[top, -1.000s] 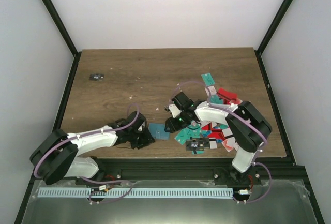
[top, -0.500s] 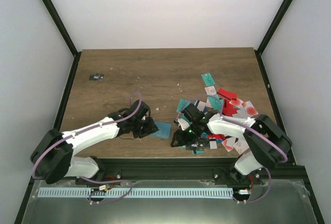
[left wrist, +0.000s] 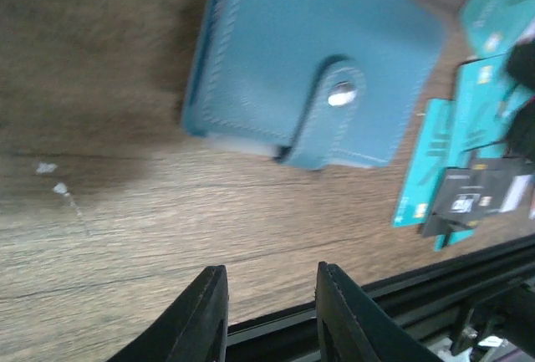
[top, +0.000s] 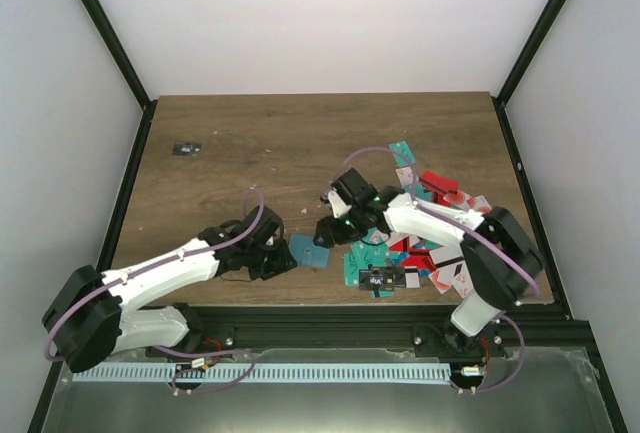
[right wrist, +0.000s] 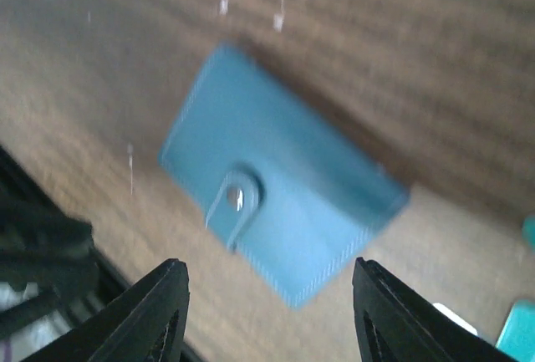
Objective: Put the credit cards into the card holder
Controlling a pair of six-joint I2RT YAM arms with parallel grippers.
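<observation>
Card holder: the card holder point(top: 308, 251) is a blue-grey folding wallet, closed, lying flat on the tabletop point(top: 300, 143) near its front edge, between the two pincers.
Closure: a strap wraps over one edge and is fastened by a metal snap point(left wrist: 342, 94) on the upper face.
Orientation: the outline is oblong, with its long axis running roughly left to right. It sits skewed to the tabletop edges. In the left wrist view the strap edge faces the pincer fingers.
Markings on holder: only stitching along the border, with no readable writing.
Credit cards: the credit cards point(top: 400, 253) lie in a loose, overlapping pile to the right of the holder, mostly teal with red, white and pink. The nearest teal cards lie just beside the holder's right edge.
Markings on cards: a black card point(left wrist: 472, 199) carries white print, too blurred to read.
Left pincer: the left pincer point(left wrist: 272, 282) is low over the wood at the holder's left side, fingers narrowly apart, gripping nothing.
Right pincer: the right pincer point(right wrist: 269, 270) is above the holder's far right side, fingers spread wide, gripping nothing.
Edges: the black front rail point(top: 330, 313) runs just beyond the holder on the near side.
Room: bare wood stretches from the holder toward the far edge and the left.
Other item: a small black object point(top: 186, 148) with white marks lies well apart, near the far left corner.
</observation>
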